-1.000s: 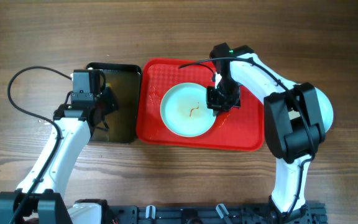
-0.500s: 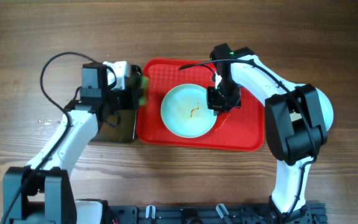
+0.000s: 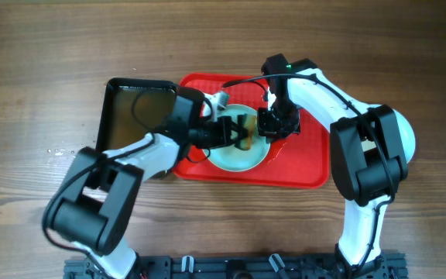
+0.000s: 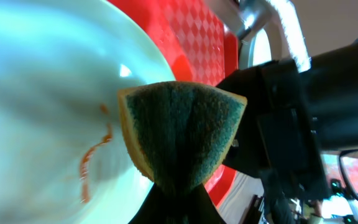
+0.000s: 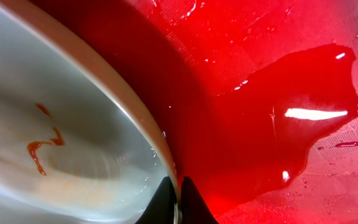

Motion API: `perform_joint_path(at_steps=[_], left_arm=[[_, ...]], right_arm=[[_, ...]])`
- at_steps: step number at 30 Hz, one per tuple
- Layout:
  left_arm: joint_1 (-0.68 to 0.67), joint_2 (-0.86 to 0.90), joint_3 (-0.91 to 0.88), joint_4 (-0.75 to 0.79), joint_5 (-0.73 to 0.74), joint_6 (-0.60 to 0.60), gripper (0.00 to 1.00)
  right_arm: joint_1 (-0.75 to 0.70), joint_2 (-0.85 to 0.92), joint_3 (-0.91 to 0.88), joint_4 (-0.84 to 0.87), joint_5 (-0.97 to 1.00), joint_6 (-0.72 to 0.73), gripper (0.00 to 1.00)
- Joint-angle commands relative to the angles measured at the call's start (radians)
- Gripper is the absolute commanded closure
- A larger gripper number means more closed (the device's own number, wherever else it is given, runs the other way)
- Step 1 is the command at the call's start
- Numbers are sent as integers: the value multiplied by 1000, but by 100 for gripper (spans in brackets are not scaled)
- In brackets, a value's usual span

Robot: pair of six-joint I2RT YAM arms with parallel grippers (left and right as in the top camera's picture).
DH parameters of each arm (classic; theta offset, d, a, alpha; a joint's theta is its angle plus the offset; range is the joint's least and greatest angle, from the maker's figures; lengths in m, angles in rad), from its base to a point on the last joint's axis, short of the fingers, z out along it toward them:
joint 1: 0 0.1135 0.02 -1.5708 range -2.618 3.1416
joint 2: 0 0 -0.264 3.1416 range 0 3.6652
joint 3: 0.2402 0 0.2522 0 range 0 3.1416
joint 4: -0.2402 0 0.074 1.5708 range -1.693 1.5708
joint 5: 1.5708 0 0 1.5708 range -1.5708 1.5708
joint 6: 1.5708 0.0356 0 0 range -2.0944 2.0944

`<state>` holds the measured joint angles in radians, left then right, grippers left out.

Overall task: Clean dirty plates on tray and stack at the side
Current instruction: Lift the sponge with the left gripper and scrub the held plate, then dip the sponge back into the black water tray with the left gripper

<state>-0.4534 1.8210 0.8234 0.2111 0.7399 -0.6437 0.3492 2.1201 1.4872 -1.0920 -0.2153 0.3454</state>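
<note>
One pale blue plate (image 3: 224, 149) lies on the red tray (image 3: 300, 167). It has an orange-red sauce squiggle at its centre, seen in the left wrist view (image 4: 92, 158) and the right wrist view (image 5: 42, 146). My left gripper (image 3: 242, 132) is shut on a green and yellow sponge (image 4: 179, 134) and holds it over the plate's middle. My right gripper (image 5: 178, 193) is shut on the plate's right rim (image 5: 135, 118). Another pale blue plate is partly in view to the right of the red tray.
A black tray (image 3: 134, 116) sits left of the red tray. A film of water (image 5: 309, 115) lies on the red tray beside the plate. Bare wooden table (image 3: 53, 46) surrounds both trays.
My left arm has swung right from the black tray, carrying the sponge over the plate's centre. The right gripper and plate have stayed still.
</note>
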Motion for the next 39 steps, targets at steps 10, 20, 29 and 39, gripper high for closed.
perform_joint_path(at_steps=[10,20,29,39], left_arm=[[-61,132,7,32,-272,-205,96],[81,-194,7,-324,-335,47,96],[298,-371,7,-578,-776,250,96],[379,-143,7,-552,-733,532,34]], right_arm=[[1,16,-21,18,89,-5,96],[1,16,-21,34,89,-5,96],[1,16,-21,168,58,-2,83],[1,16,-21,164,59,-3,84]])
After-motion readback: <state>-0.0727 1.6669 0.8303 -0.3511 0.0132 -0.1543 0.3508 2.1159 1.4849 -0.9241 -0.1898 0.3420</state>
